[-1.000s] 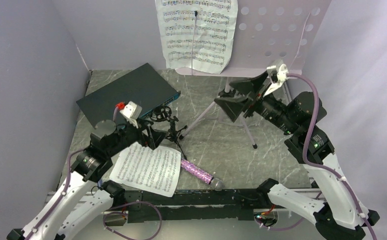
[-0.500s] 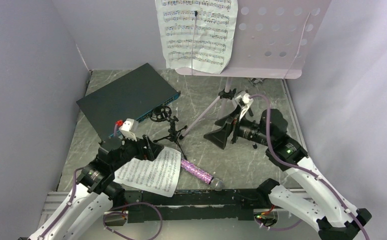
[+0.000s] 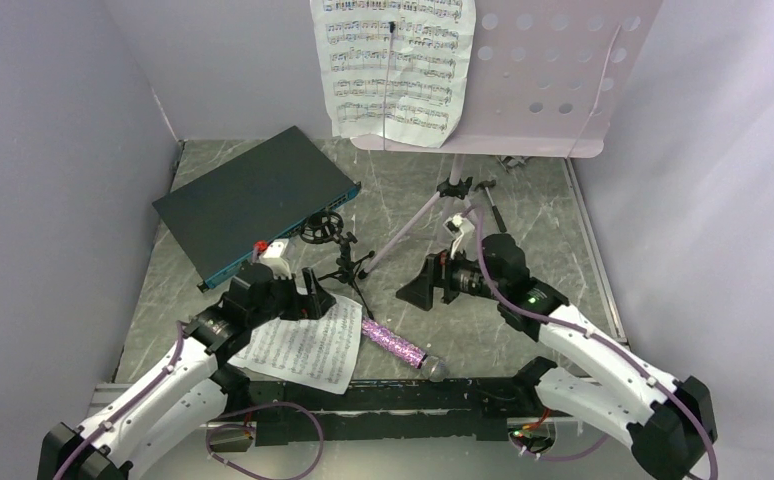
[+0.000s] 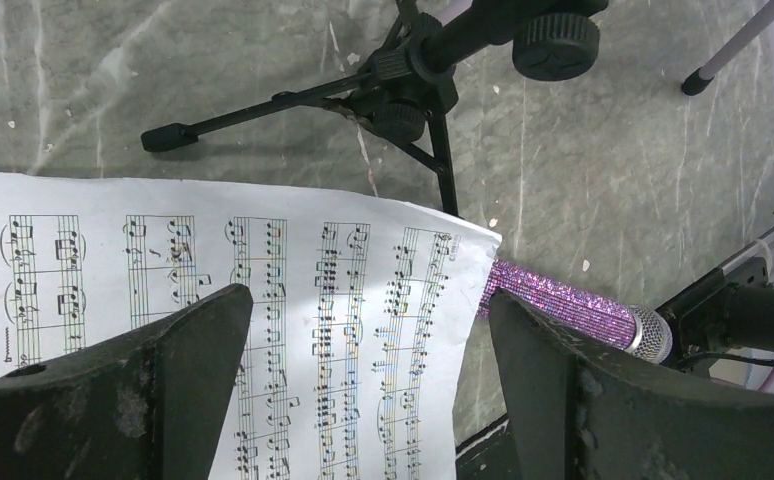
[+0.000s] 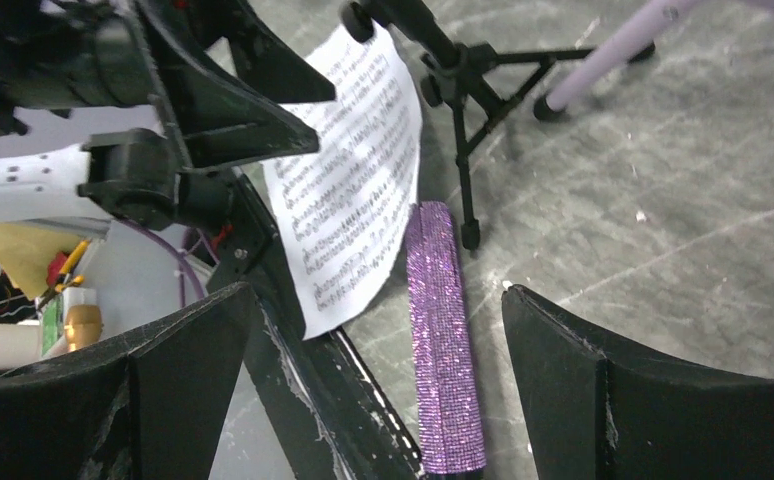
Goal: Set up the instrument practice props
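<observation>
The pale-lilac perforated music stand (image 3: pixel 553 80) stands at the back on its silver tripod (image 3: pixel 433 205). One sheet-music page (image 3: pixel 393 65) hangs on its left half. The second page (image 3: pixel 298 340) lies flat at the table's front. The purple glitter microphone (image 3: pixel 398 347) lies beside that page's right edge. The black mic stand (image 3: pixel 338 250) stands upright behind the page, its ring empty. My left gripper (image 3: pixel 313 298) is open, low over the page (image 4: pixel 263 300). My right gripper (image 3: pixel 418 285) is open and empty, facing the microphone (image 5: pixel 443 340) from its right.
A dark flat box with a teal edge (image 3: pixel 253 195) lies at the back left. Lilac walls close in three sides. A black rail (image 3: pixel 413 395) runs along the near edge. Red and orange tools (image 5: pixel 63 265) lie beyond the table.
My right arm has come down from the music stand, swinging left to sit low over the table by the microphone. My left gripper has come down lower over the flat page.
</observation>
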{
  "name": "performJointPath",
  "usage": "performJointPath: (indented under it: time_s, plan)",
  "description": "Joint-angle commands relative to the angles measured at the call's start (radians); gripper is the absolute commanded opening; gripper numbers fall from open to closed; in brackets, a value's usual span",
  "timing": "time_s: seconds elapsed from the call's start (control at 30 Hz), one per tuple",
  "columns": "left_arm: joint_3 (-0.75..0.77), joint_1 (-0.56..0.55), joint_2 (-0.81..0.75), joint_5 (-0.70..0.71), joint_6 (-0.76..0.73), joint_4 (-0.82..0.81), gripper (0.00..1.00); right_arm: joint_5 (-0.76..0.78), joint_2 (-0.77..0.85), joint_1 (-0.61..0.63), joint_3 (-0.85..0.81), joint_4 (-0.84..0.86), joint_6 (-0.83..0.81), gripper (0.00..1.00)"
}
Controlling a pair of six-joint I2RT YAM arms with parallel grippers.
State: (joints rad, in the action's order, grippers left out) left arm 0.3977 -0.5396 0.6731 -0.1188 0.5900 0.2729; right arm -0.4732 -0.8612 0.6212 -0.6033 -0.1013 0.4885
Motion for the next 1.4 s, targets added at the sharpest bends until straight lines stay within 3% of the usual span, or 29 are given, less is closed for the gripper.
performJointPath:
  time_s: [0.0,0.4,0.83,1.13,1.2,1.37]
  plan:
    - [0.029,0.015,0.005,-0.026,0.03,-0.066,0.94,0.055,-0.069,0.034,0.007,0.072,0.018,0.97]
    - [-0.05,0.195,-0.027,-0.23,0.125,-0.179,0.94,0.249,-0.341,0.278,-0.061,0.158,-0.003,0.91]
    - [-0.096,0.458,-0.181,-0.476,0.277,-0.266,0.94,0.318,-0.554,0.359,-0.175,0.169,-0.028,0.74]
    - [0.01,0.471,-0.304,-0.417,0.139,-0.093,0.94,0.336,-0.647,0.375,-0.238,0.194,-0.036,0.54]
    - [0.048,0.472,-0.325,-0.429,0.1,-0.062,0.94,0.339,-0.67,0.378,-0.249,0.195,-0.038,0.46]
    - [0.165,0.472,-0.347,-0.479,-0.012,0.001,0.94,0.337,-0.72,0.379,-0.289,0.184,-0.046,0.38]
